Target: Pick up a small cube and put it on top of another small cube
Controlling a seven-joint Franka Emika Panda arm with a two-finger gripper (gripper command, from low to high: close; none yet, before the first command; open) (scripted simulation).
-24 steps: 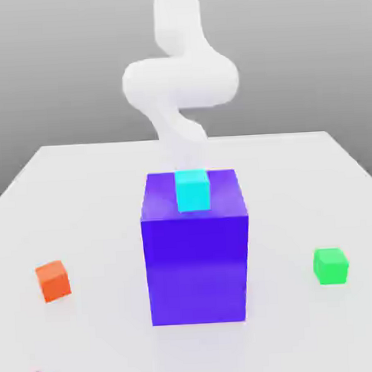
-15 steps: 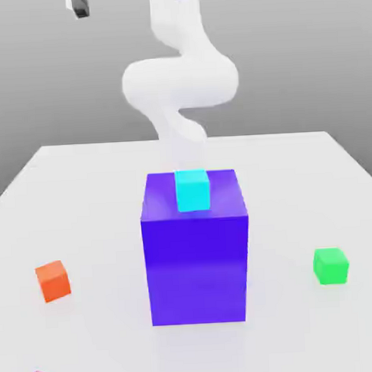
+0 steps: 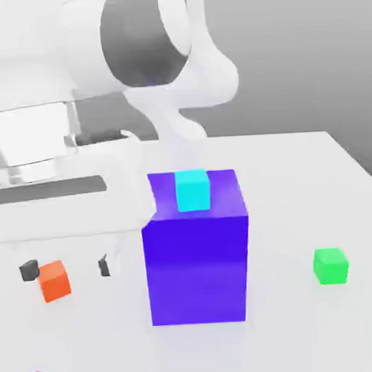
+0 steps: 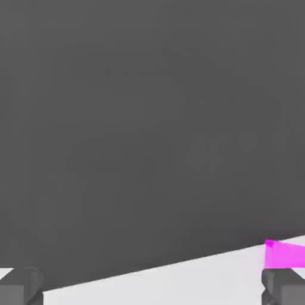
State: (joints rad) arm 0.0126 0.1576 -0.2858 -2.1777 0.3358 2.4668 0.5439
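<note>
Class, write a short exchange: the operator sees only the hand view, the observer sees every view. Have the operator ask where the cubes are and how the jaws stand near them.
Operator: I see a magenta cube by the table's edge. What other small cubes are there?
Observer: Three: orange, green and cyan.
Operator: Is any of them raised?
Observer: Yes, the cyan one sits on top of the big blue block.
Operator: Which cube do the jaws look closest to in your picture?
Observer: The orange one; it appears between the open jaws, though I can't judge depth.
</note>
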